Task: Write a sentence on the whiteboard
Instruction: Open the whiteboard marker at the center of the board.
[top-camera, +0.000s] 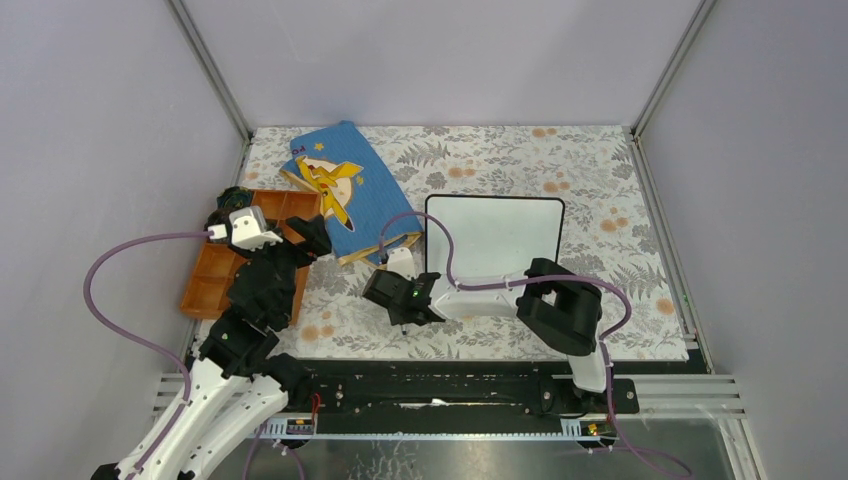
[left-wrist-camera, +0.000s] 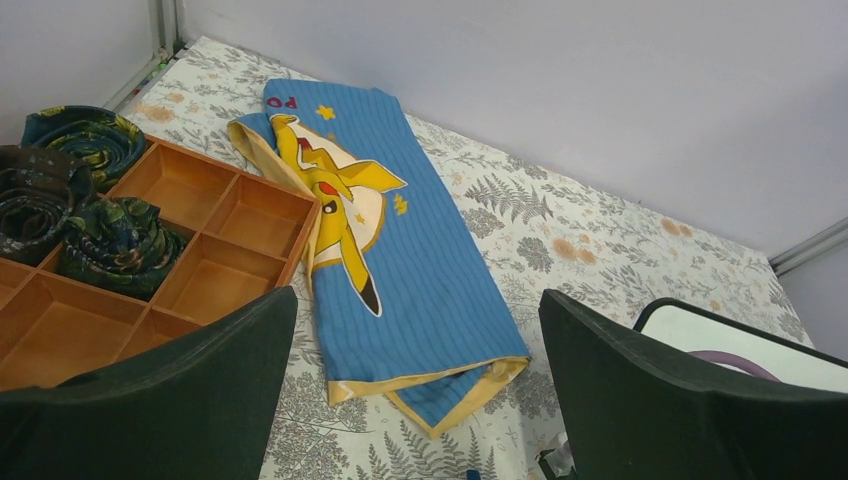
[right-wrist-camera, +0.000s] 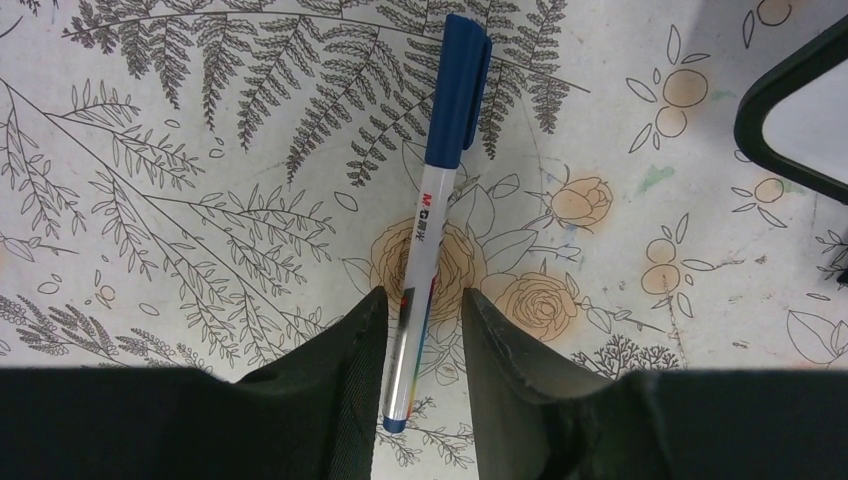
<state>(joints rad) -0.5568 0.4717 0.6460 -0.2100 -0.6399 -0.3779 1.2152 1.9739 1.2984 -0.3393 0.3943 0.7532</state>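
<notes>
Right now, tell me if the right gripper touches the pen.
Cannot tell. Right wrist view: pen lies between the right gripper fingers, gap beside one, the other possibly brushing it.

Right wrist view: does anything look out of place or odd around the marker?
Nothing is spilled or damaged. The marker lies on the tablecloth, off the whiteboard, between the fingers of the open right gripper. Its blue cap is on, so it cannot write until uncapped.

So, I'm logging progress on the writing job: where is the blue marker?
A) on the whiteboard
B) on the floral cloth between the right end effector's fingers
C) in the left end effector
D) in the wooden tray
B: the right wrist view shows the marker lying capped on the cloth between the right end effector's fingers.
</notes>
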